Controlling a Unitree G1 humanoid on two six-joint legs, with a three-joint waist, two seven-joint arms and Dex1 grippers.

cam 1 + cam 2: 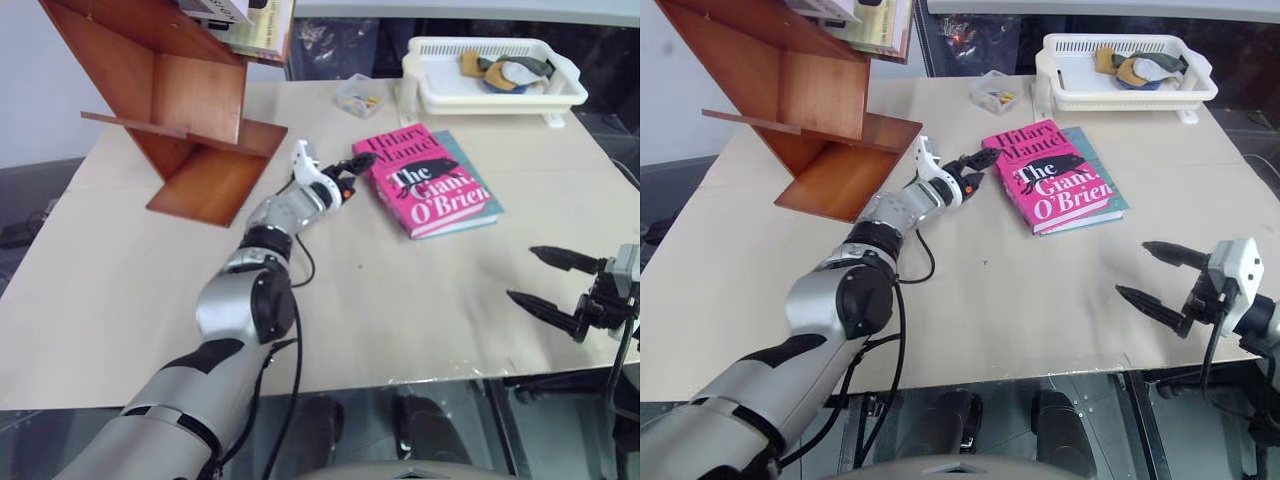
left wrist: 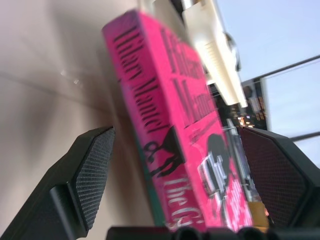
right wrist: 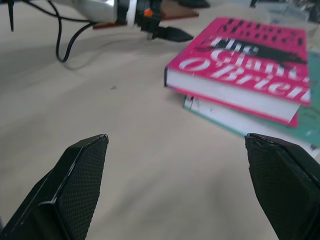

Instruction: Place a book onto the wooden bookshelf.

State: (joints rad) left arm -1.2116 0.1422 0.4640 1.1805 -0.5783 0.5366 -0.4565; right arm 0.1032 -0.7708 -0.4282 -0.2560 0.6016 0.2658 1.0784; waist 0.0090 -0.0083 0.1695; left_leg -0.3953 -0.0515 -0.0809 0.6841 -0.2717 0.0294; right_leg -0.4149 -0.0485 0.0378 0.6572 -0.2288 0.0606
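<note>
White plastic basket (image 1: 560, 95) at table's (image 1: 150, 300) far right corner holds few small items, hard to identify; small clear box (image 1: 358, 96) beside it. Bright pink paperback book (image 1: 425, 178) lies on teal-green book (image 1: 487, 205), just beside open left pincer (image 1: 345, 178). Open right pincer (image 1: 1150, 280) near right edge. Reddish-brown wooden bookshelf (image 1: 170, 90) far left, top cut off

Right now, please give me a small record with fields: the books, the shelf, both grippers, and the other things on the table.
pink book: flat on the table, lying on the teal book
wooden bookshelf: far left of the table, pale books on its top
left gripper: open, at the pink book's spine
right gripper: open, apart from the books
white basket: far edge, items inside
small clear box: beside the basket
</note>
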